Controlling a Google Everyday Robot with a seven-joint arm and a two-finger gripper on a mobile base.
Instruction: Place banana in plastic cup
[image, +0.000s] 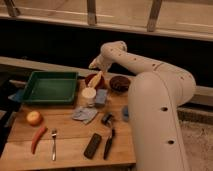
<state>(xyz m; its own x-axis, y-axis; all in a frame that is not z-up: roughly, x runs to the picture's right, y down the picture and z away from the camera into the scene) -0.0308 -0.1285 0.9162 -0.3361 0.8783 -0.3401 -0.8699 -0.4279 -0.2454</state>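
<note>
White and rounded, the robot arm fills the right side of the view and reaches up and to the left over the back of the table. Under it is the wooden table, with many things lying on it. At the back left lies a green tray, the biggest thing on the wood. To the right of the tray stands a reddish bowl, and just beside that, further right, a dark bowl. The gripper hangs right above the reddish bowl, at its back edge; whether it is open or closed, and whether it grips anything, I cannot tell. The banana is in the reddish bowl, leaning, with its upper end pointing towards the gripper. I cannot tell if the two are touching. In front of the bowl stand a cream-white container and a pale blue box, side by side. A grey cloth lies in front of them. The plastic cup stands at the right edge of the table, partly hidden by the robot arm and well apart from the banana. At the front lie a black remote, a black tool, an orange-red pepper and a fork. A round yellow fruit sits at the left.
</note>
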